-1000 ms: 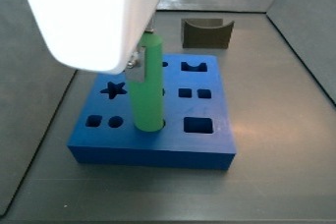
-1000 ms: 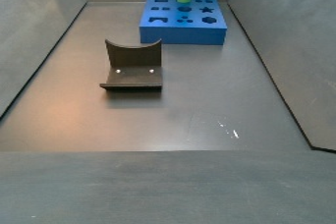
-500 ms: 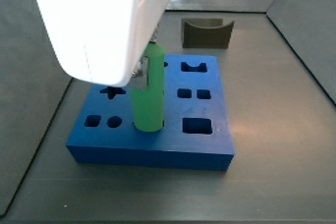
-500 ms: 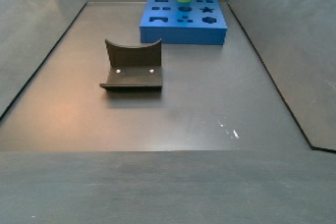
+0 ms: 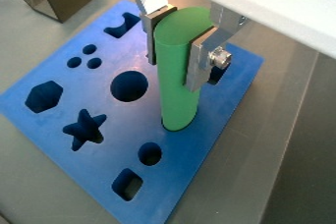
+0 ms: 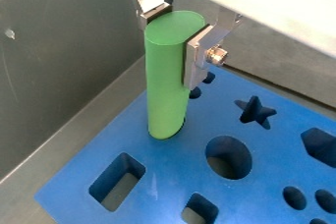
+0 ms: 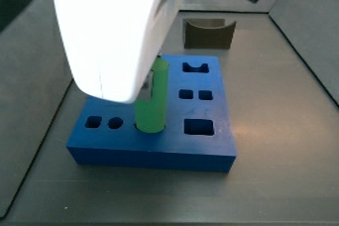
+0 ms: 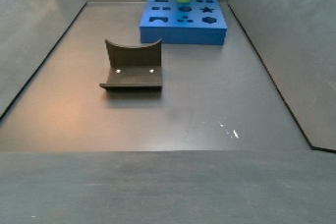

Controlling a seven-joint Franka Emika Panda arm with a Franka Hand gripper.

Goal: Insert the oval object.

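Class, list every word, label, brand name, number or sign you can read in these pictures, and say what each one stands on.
None: no readable text shows in any view.
The blue block bears only cut-out shapes, no lettering.
The green peg, held upright between the jaws of the gripper, is plain.
The dark grey curved block and the floor carry no markings.

A lab test cell (bare grey metal walls (image 8: 39, 41)) holding a blue shape-sorting block (image 8: 184, 24), claw (image 5: 184, 39) above.
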